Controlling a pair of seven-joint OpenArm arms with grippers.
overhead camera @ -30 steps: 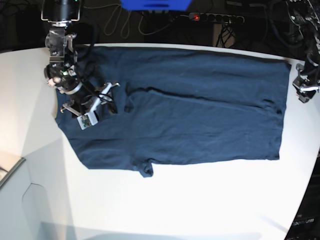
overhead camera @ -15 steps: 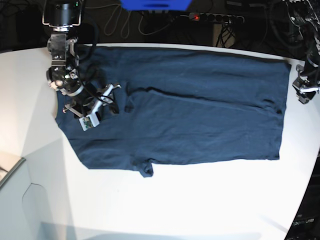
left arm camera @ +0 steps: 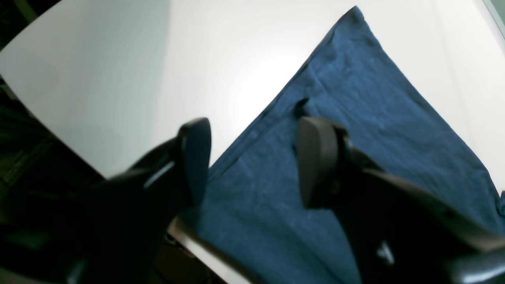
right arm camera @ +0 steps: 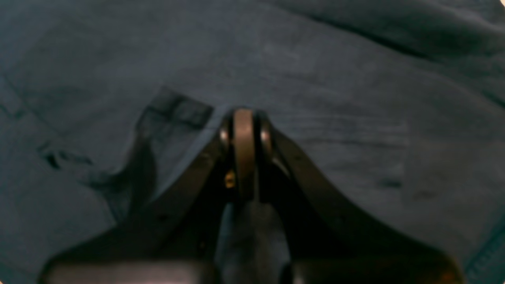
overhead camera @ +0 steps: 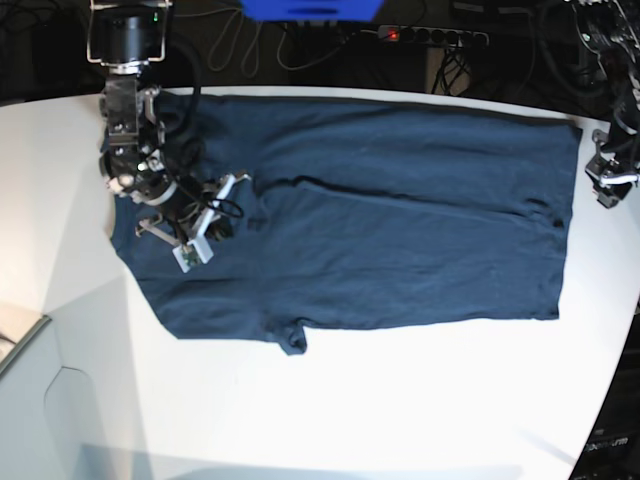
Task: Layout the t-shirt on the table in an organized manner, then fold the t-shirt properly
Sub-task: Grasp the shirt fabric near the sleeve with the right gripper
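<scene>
The t-shirt [overhead camera: 380, 215] lies spread on the white table [overhead camera: 350, 410] as before, while the right gripper [right arm camera: 244, 114], open a second ago, is now clenched on its left part, and the left gripper [left arm camera: 252, 157] stays released at the right edge.

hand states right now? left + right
Left hand: open, holding nothing, at the edge of the t-shirt.
Right hand: closed, down on the t-shirt; can't tell whether fabric is pinched.
</scene>
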